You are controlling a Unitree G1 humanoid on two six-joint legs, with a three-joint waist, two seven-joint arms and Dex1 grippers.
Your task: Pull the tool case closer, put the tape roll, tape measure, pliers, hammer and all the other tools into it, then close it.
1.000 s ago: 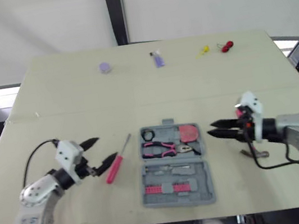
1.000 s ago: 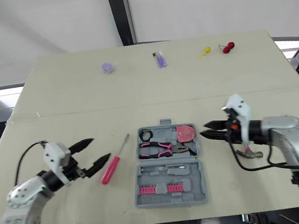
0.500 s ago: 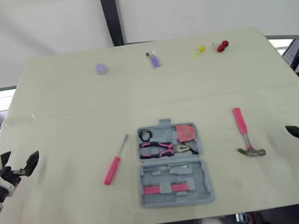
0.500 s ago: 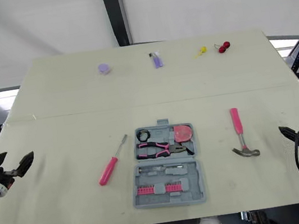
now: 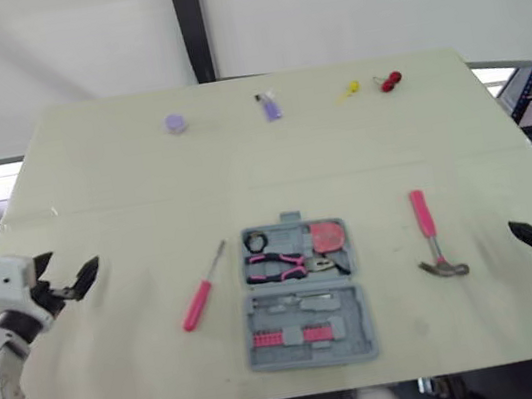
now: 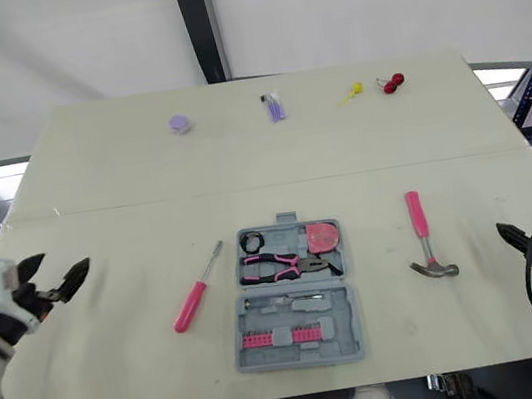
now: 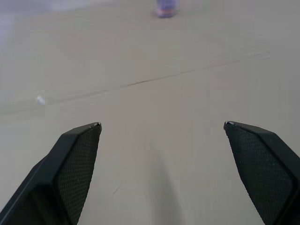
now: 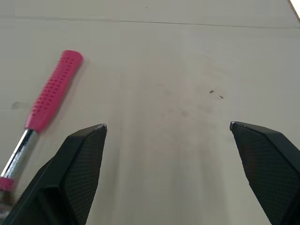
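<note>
Tool case [image 5: 304,295]: open, mid-counter [image 5: 240,163], near my edge. Holds pliers [image 5: 286,264], tape roll [image 5: 260,241] and tape measure [image 5: 329,237].
Hammer [image 5: 432,236]: loose, right of case.
Screwdriver [image 5: 203,290]: loose, left of case.
My left fingers [image 6: 65,262] and right fingers [image 6: 519,232]: wide, empty.
Step, I judge: loading. Next: straddle a handle and pinch.

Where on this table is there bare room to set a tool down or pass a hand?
The broad middle band of the table, between the small objects along the far edge and the tool case, is bare. So are the stretches from screwdriver to left fingers and from hammer to right fingers. Crowded: close around the case, screwdriver and hammer flanking it.
</note>
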